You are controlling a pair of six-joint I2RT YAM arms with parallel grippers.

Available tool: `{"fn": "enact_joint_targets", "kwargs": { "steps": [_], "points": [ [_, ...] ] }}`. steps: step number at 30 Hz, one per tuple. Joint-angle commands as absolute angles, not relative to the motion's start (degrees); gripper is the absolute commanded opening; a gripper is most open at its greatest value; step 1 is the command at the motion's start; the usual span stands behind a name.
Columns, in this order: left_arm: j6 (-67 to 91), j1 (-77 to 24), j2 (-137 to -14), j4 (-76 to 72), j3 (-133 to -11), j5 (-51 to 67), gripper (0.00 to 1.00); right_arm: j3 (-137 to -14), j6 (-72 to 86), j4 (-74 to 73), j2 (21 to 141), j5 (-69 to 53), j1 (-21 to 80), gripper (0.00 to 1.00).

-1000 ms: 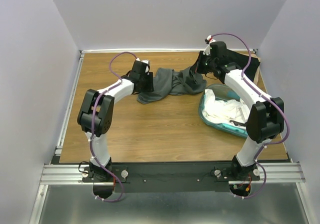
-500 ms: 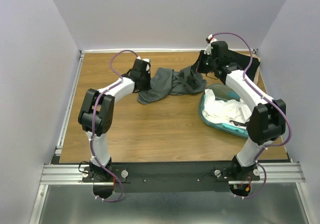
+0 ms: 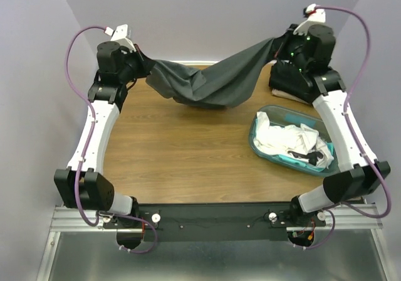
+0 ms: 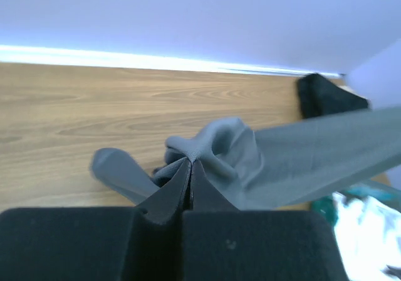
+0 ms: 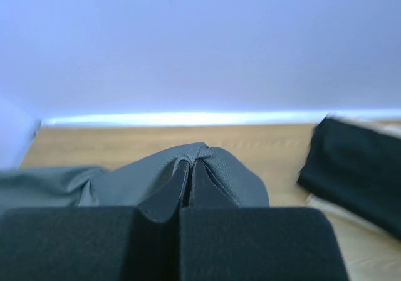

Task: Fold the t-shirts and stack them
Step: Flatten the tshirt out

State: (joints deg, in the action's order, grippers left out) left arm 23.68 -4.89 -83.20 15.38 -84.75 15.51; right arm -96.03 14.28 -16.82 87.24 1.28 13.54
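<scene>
up high over the back of the wooden table (image 3: 188, 162), you have the dark grey t-shirt (image 3: 207, 83) hanging in the air, stretched from one side to the other. it droops like a hammock, soft and full of folds. the lowest, most bunched-up part is nearer your left side. i cannot tell if that lowest fold touches the wood.

your left gripper (image 3: 144, 64) is squeezed all the way closed on one end of the shirt. on the left wrist camera its two black, foamy-looking fingers (image 4: 164, 198) press flat together. a crumpled knob of grey cloth pokes out at their tips. the rest of the cloth runs off to the right in a smooth, tight band.

your right gripper (image 3: 277, 47) is pinched closed too, on the other end of the same shirt. on the right wrist camera a rounded hump of grey cloth sits over its tips, and you can see the fine weave.

a black t-shirt (image 3: 291, 80) lies folded in a flat, square shape at the back right corner of the table. something pale peeks out under its edge.

near your right side sits a see-through teal tub (image 3: 253, 138) with rounded corners. white t-shirts (image 3: 285, 137) are heaped inside it, all crumpled.
</scene>
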Motion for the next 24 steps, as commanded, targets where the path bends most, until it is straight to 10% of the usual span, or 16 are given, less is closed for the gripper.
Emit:
{"fn": "enact_joint_targets", "kwargs": {
  "steps": [1, 16, 19, 24],
  "points": [
    [25.57, -3.87, -78.86, 16.61, -82.01, 23.11, 0.0, -100.54, 9.24, -16.52, 83.24, 9.66, 13.36, 0.0],
    [29.71, 7.47, -80.82, 5.56, -65.22, 29.1, 0.02, -102.75, 9.75, -16.08, 93.41, 7.22, 13.36, 0.0],
    [28.48, 7.56, -90.56, 3.43, -65.82, 25.59, 0.39, -101.43, 11.16, -15.82, 100.09, 4.32, 13.45, 0.0],
    [27.16, 6.95, -98.44, 3.78, -66.81, 19.19, 0.59, -100.02, 13.09, -15.64, 107.39, 0.8, 13.45, 0.0]
  ]
}}
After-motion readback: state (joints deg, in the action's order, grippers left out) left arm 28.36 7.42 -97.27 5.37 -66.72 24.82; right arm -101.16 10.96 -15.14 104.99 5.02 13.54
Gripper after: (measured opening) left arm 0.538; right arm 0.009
